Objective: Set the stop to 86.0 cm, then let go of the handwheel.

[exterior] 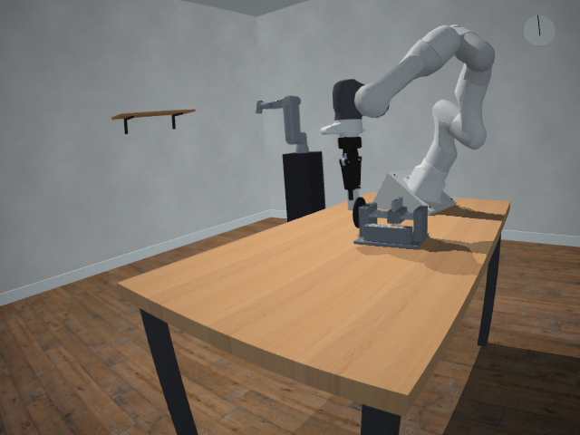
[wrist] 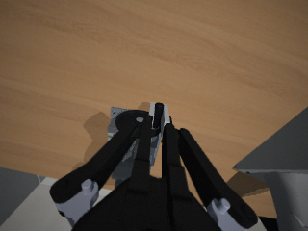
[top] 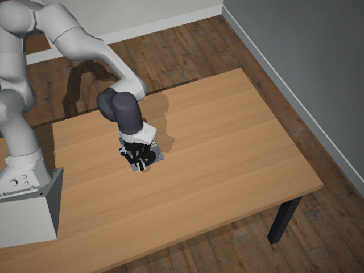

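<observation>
A small grey stop fixture [exterior: 391,222] stands on the wooden table, with a base plate, two end blocks, a screw and a sliding stop block [exterior: 397,208] between them. A black handwheel [exterior: 358,211] sits at the fixture's left end. My gripper [exterior: 351,198] comes straight down over the wheel and is shut on the handwheel's small handle. In the wrist view the fingers pinch the handle beside the black wheel [wrist: 130,118]. In the overhead view the gripper [top: 140,164] covers most of the fixture.
The robot's grey base block [top: 28,211] stands on the table's left end, close behind the fixture. A second grey arm on a black pedestal [exterior: 303,185] stands beyond the table. A wall shelf [exterior: 152,114] hangs far left.
</observation>
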You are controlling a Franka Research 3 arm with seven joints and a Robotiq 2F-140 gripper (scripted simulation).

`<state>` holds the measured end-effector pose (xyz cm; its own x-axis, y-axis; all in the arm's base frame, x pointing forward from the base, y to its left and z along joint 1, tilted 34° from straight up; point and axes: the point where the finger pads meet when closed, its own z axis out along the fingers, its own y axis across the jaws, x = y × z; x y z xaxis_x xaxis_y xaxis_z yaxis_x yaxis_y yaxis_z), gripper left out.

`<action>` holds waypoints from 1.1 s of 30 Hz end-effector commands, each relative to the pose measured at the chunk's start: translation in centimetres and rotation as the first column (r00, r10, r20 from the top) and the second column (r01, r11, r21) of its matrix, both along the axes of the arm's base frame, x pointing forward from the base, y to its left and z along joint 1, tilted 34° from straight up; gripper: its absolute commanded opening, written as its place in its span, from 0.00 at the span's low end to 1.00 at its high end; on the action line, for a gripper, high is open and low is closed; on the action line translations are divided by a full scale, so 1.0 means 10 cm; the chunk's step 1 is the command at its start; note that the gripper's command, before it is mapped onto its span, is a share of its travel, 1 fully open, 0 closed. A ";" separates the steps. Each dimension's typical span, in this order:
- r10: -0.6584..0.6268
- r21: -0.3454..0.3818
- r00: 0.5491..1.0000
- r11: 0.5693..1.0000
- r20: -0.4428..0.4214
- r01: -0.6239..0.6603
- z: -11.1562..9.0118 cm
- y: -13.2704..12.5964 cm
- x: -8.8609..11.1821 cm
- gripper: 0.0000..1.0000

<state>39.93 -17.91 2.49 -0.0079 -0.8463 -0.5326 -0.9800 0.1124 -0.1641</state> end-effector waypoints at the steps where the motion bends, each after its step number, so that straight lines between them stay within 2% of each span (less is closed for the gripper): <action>1: -0.008 0.000 1.000 1.000 0.002 0.008 0.09 -0.05 0.06 0.04; 23: -0.008 0.000 1.000 1.000 0.002 0.008 0.19 -0.12 0.27 0.04; 33: -0.008 0.000 1.000 1.000 0.002 0.008 0.18 -0.12 0.44 0.04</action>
